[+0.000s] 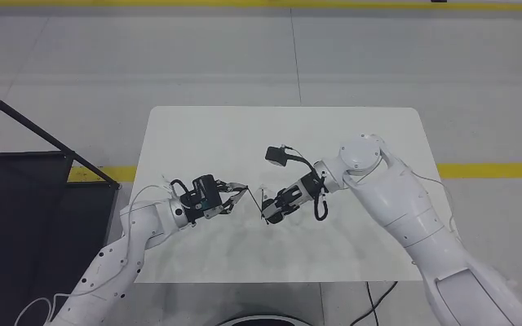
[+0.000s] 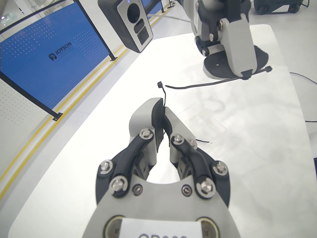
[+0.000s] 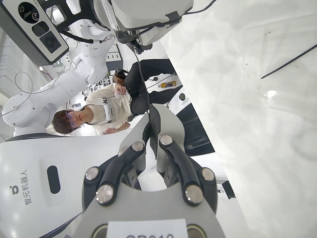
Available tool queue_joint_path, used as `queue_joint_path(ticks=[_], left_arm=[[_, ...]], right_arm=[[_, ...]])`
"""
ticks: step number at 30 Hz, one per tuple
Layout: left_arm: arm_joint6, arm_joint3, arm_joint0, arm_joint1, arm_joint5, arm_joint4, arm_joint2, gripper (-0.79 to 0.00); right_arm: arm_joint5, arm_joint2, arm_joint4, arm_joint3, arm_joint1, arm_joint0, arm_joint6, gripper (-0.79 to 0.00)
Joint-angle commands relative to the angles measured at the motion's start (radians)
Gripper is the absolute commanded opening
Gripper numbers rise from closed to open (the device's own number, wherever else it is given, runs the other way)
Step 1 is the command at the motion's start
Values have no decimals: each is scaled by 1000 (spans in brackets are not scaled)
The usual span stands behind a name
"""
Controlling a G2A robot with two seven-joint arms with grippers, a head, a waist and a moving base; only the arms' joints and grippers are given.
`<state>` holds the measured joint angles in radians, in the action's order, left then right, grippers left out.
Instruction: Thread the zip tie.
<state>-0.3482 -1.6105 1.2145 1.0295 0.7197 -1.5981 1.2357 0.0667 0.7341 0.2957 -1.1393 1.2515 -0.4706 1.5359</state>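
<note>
My left gripper (image 2: pixel 163 106) is shut on a black zip tie whose head (image 2: pixel 158 84) sticks up past the fingertips, and its tail (image 2: pixel 204 141) trails out below. My right gripper (image 2: pixel 245 75) is shut near the head (image 2: pixel 268 69) of a second black zip tie. That tie's strap (image 2: pixel 198 85) reaches across, and its tip ends just beside the first tie's head without entering it. From above, the left gripper (image 1: pixel 236 198) and right gripper (image 1: pixel 267 213) face each other over the table's middle. In the right wrist view, the strap (image 3: pixel 141 75) runs from my right gripper (image 3: pixel 151 111) toward the left gripper (image 3: pixel 173 17).
The white table (image 1: pixel 359 130) has free room all around the grippers. A clear film (image 2: pixel 205 120) lies flat on it beneath them. A thin dark strip (image 3: pixel 287 63) shows on the tabletop farther off. Blue barrier panels (image 2: pixel 49 58) stand beyond the table's edge.
</note>
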Motion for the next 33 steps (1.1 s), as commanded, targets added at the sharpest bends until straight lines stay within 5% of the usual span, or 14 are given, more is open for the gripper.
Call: queue_joint_path(ticks=[1, 33], left_arm=[[0, 1, -1, 0, 0, -1, -1, -785], [-21, 7, -8, -4, -9, -18, -15, -785]], right_arm=[[0, -1, 2, 0, -1, 1, 0, -785], [2, -20, 28, 23, -3, 16, 0, -785]])
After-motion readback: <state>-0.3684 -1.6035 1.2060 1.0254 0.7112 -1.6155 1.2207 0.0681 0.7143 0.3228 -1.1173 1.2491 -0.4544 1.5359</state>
